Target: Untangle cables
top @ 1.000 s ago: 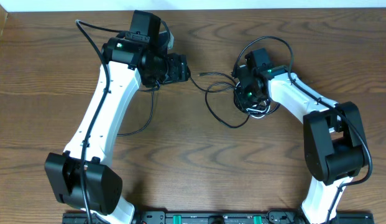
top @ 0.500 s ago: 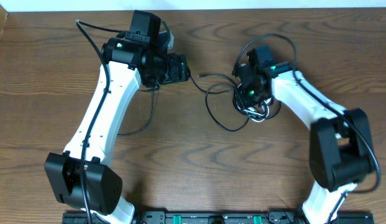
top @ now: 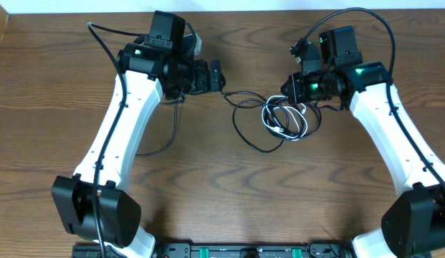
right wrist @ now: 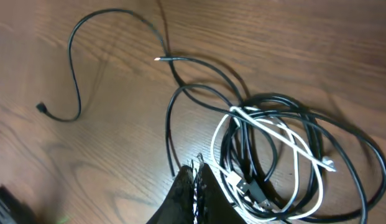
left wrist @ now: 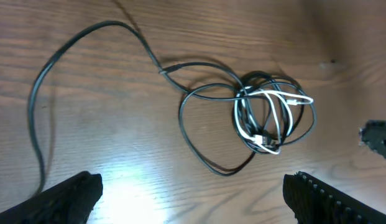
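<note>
The tangled cables (left wrist: 242, 118) lie on the table (top: 208, 186) just beside the tightly closed right gripper (right wrist: 194, 179), well apart from the left gripper (left wrist: 193, 190), whose jaws stand wide and empty.

The black right gripper (top: 297, 89) now sits up-table of the tangled thin black and white cables (top: 283, 120), seemingly clear of them; the black left gripper (top: 219, 75) spreads wider.

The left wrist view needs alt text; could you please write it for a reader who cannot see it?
A knot of black cables and a white cable lies on the table, one black strand looping away to the left. The left gripper is open and empty, its fingers at the bottom corners.
</note>
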Tool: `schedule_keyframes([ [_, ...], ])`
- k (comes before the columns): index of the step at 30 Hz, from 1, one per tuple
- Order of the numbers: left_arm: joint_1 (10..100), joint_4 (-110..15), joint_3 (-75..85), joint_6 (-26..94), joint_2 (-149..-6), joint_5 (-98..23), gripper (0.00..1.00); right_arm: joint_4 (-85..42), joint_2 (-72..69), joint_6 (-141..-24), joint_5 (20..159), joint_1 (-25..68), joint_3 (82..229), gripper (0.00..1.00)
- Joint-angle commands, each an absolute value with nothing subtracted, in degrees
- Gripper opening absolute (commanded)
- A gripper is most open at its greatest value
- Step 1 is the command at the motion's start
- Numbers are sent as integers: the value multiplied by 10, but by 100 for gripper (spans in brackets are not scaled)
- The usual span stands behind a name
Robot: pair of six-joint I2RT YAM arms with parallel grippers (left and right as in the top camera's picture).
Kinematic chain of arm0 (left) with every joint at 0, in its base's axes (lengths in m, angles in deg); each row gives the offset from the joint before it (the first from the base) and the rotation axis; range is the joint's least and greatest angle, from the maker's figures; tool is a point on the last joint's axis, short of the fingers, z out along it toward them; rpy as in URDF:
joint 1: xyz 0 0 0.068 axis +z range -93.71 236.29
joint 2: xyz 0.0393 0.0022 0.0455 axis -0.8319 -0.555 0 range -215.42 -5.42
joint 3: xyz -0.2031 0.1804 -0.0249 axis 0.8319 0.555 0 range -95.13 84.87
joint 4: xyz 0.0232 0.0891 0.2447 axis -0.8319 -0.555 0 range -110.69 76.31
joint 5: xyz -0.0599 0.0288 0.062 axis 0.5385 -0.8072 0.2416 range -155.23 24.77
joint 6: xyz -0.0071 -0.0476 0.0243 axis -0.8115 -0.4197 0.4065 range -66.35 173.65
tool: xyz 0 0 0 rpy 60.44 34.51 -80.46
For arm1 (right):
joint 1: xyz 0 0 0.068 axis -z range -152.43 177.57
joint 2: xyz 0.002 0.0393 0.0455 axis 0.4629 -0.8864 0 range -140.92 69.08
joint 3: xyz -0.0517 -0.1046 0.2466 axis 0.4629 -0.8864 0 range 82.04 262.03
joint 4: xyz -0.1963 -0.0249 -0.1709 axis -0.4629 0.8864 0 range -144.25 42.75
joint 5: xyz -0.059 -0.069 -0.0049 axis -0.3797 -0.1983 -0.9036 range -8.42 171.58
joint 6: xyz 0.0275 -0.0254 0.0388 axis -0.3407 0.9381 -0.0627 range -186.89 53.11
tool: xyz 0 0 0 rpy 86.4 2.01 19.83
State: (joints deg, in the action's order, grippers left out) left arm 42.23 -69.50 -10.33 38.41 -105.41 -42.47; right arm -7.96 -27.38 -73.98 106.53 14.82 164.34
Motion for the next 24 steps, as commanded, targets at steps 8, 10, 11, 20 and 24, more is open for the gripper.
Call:
schedule_keyframes([
  [8,327,-577,9,322,-1077,-374,87,-88,-273,-801,1059,259,1645,7],
  [10,312,-560,14,295,-1089,-382,85,-86,-273,-801,1059,261,1645,8],
  [11,302,-556,14,259,-1100,-407,85,-85,-273,-801,1057,260,1645,8],
  [20,249,-460,14,124,-1210,-478,66,-77,-273,-799,1039,260,1645,11],
  [24,230,-411,14,129,-1242,-477,65,-70,-273,-798,1026,260,1645,11],
])
